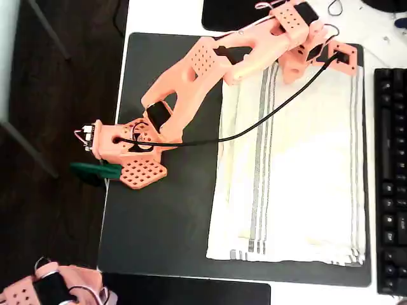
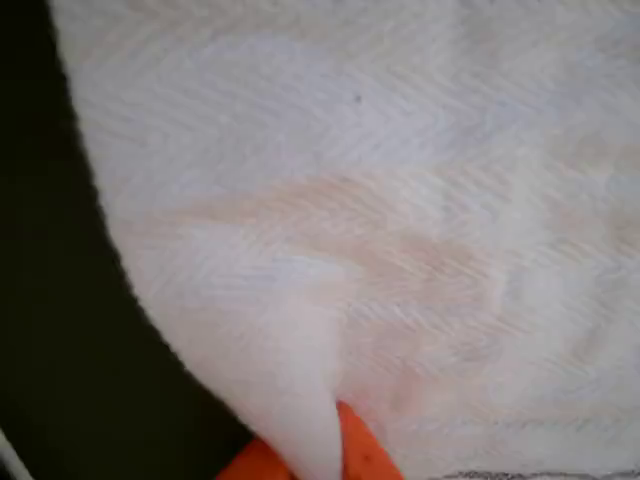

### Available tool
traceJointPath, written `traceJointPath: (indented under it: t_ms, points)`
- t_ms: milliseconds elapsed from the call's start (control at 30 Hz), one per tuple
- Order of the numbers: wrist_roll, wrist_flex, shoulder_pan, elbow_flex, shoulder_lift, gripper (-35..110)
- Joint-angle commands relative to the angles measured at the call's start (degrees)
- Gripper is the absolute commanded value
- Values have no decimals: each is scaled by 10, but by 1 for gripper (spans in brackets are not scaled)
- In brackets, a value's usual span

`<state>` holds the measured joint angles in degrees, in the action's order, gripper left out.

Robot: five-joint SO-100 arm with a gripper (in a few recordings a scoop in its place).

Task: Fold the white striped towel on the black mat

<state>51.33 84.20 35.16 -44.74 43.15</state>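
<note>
Since the white striped towel (image 1: 305, 171) lies flat toward the black mat's (image 1: 159, 222) right edge for folding, the jaws pinch it.

soft woven cloth towel (image 1: 305, 178), matt black mat (image 1: 159, 216), perforated plastic arm (image 1: 210, 70)

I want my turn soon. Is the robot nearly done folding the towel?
Done: the towel lies flat on the mat, with stacked layers along its bottom edge overhead, so it seems folded at least once. In hand: in the wrist view, cloth sits right against an orange fingertip, and overhead the tool is over the towel's top edge. Left: maybe another fold; I cannot tell.
</note>
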Motion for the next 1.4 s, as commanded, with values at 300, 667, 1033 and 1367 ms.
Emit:
traceJointPath:
  t_ms: [300, 667, 1033, 1367]
  points:
    - [-14, 103, -2, 19, 139, 0]
    - [14, 148, -91, -108, 388, 0]
    - [141, 149, -286, -270, 586, 0]
    - [289, 142, -480, -242, 534, 0]
